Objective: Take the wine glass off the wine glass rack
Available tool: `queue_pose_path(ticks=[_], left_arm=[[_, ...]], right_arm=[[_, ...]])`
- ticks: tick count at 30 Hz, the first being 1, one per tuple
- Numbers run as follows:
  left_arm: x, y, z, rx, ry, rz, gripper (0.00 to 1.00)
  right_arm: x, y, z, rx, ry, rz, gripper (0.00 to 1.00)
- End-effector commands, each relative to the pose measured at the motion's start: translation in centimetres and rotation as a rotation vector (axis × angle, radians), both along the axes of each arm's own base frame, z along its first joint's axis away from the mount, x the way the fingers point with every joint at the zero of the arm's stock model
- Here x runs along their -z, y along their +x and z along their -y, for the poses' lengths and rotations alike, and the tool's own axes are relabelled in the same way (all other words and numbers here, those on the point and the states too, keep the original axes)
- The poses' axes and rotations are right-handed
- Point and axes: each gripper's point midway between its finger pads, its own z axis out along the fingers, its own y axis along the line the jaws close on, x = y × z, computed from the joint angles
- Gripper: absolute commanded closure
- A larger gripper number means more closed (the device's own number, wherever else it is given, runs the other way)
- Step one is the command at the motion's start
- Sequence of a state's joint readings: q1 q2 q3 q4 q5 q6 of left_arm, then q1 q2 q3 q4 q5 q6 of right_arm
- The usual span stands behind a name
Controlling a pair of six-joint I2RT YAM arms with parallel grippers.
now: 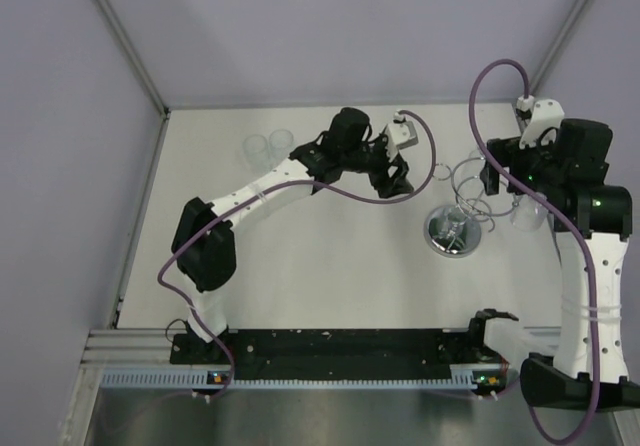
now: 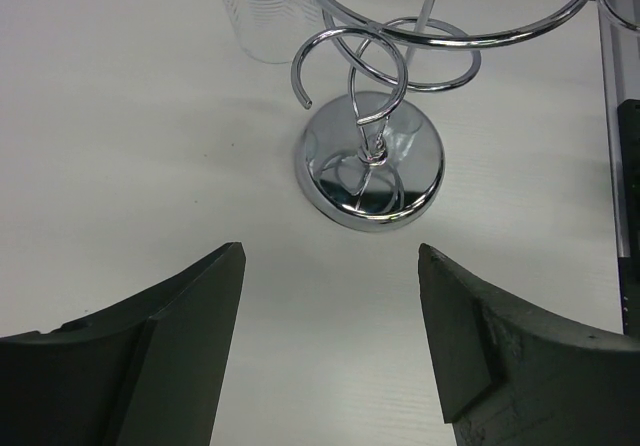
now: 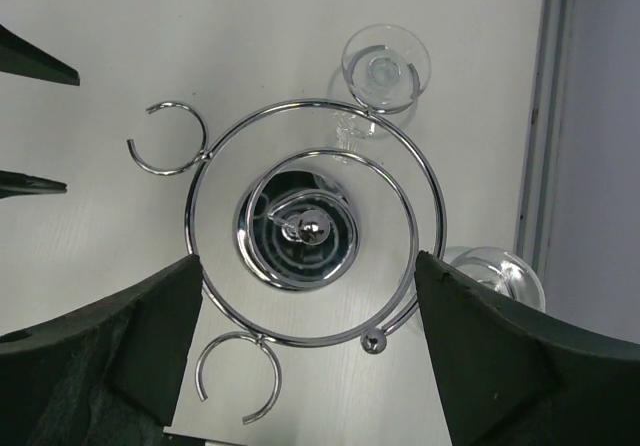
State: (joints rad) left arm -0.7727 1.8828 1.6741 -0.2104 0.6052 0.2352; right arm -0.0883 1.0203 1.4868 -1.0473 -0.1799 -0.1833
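The chrome wine glass rack [image 1: 455,228] stands right of the table's middle, its mirror base [image 2: 370,166] and curled wire arms showing in the left wrist view. One wine glass [image 3: 385,64] hangs in a ring on the rack's far side, and its bowl [image 2: 265,11] also shows in the left wrist view. A second wine glass [image 3: 500,276] is at the rack's right, half hidden by a finger. My right gripper [image 3: 308,258] hovers open above the rack [image 3: 300,231]. My left gripper [image 2: 331,248] is open on the rack's left, holding nothing.
Two clear glasses [image 1: 268,146] stand on the table at the back left. The table's right edge and the wall [image 3: 548,116] run close to the right of the rack. The left gripper's fingertips [image 3: 25,66] show at the left edge of the right wrist view.
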Motion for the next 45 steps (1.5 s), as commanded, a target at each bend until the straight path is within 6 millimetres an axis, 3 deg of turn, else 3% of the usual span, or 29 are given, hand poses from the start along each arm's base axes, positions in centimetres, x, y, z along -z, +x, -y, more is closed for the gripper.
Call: queue_pose_path(ticks=[1, 15, 20, 30, 34, 38, 45], left_arm=[[-4.8, -0.1, 0.9, -0.002, -0.126, 0.046, 0.25], [-3.1, -1.3, -1.4, -0.032, -0.054, 0.043, 0.26], [-2.7, -1.4, -1.8, -0.042, -0.041, 0.043, 0.26], [-2.5, -1.2, -2.1, -0.051, -0.028, 0.056, 0.26], [-2.5, -1.1, -2.1, -0.055, -0.024, 0.056, 0.26], [-2.2, -0.9, -2.4, -0.063, -0.015, 0.058, 0.26], [-2.0, -0.5, -3.2, -0.089, 0.0, 0.058, 0.26]], right_arm=[[0.7, 1.1, 0.2, 0.002, 0.004, 0.006, 0.17], [1.8, 4.3, -1.1, -0.078, 0.049, 0.065, 0.43], [2.2, 4.4, -1.2, -0.078, 0.056, 0.053, 0.56], [3.0, 4.2, -0.8, -0.057, 0.044, 0.038, 0.62], [3.1, 4.1, -0.9, -0.065, 0.044, 0.039, 0.78], [2.7, 4.1, -1.3, -0.089, 0.05, 0.051, 1.0], [0.6, 5.2, -2.4, -0.137, 0.085, 0.114, 1.0]])
